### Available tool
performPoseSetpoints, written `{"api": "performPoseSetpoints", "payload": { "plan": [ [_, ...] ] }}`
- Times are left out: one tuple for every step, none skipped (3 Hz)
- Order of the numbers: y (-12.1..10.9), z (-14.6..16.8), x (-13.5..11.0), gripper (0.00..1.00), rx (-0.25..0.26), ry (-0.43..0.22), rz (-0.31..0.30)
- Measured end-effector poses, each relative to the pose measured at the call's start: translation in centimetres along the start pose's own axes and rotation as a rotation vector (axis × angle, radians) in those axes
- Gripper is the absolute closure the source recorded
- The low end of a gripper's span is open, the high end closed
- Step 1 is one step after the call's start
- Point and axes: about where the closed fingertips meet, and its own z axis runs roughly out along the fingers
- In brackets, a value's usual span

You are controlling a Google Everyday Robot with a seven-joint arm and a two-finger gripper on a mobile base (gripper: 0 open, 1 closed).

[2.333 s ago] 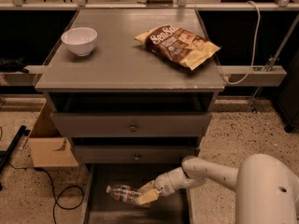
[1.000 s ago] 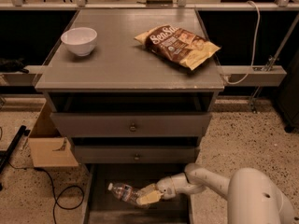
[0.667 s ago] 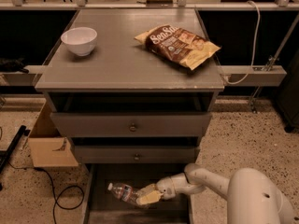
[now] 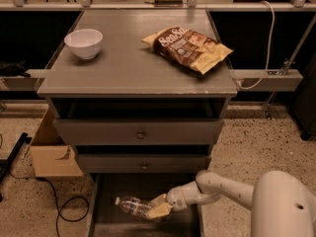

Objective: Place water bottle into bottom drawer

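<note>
Sunk slightly lower, the gripper [image 4: 157,209], jaws clamped on the clear ribbed plastic water bottle [image 4: 131,206], holds it level over the wide grey bottom drawer [image 4: 113,225], apparently for release.

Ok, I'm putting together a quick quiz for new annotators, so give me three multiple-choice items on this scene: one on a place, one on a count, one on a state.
1. Where is the water bottle? A) on the floor B) held by the pincer over the open bottom drawer C) in a person's hand
2. How many knobbed drawers sit above the bottom drawer? A) one B) two C) four
3. How does the white bowl stand? A) upright on the cabinet top B) tipped on its side C) upside down

Answers: 1 B, the pincer, low in front of the cabinet, grips the bottle sideways above the drawer floor; 2 B, two fronts each show one knob; 3 A, its opening faces up, left of the chip bag.
</note>
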Motion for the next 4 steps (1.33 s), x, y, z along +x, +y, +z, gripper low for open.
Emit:
{"api": "performPoseSetpoints", "payload": {
  "plan": [
    [0.5,-0.7,0.3,1.0,0.115,0.07,-0.026],
    [1.2,-1.4,0.4,1.0,0.24,0.111,-0.056],
    [1.2,-1.4,0.4,1.0,0.24,0.111,-0.056],
    [-1.7,1.1,1.0,1.0,0.285,0.111,-0.001]
  ]
}}
